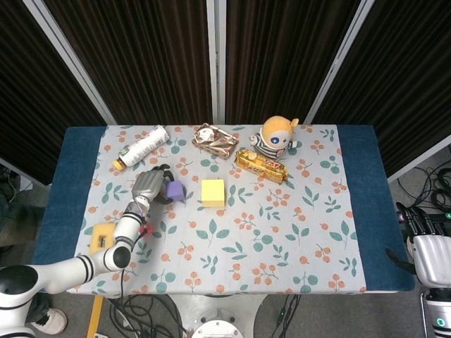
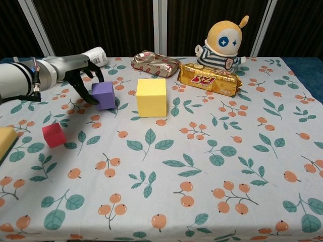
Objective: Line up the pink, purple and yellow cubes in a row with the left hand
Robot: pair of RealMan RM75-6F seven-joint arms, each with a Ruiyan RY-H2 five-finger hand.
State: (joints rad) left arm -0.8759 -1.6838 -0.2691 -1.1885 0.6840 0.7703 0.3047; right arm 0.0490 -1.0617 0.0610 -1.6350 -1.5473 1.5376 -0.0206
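My left hand (image 1: 146,186) (image 2: 81,73) grips the purple cube (image 1: 175,191) (image 2: 104,95) from its left side; the cube is tilted, a short way left of the larger yellow cube (image 1: 213,192) (image 2: 151,97). The small pink cube (image 2: 53,135) lies nearer the table's front left, and in the head view my left forearm mostly covers it, leaving the pink cube (image 1: 146,228) as a sliver. My right hand (image 1: 430,252) hangs off the table at the lower right, its fingers straight and holding nothing.
A white bottle (image 1: 143,146) (image 2: 96,54) lies behind the left hand. A foil packet (image 2: 155,63), a gold snack bag (image 2: 209,79) and a plush toy (image 2: 223,43) line the back. A yellow sponge (image 1: 103,239) (image 2: 6,141) sits at the left edge.
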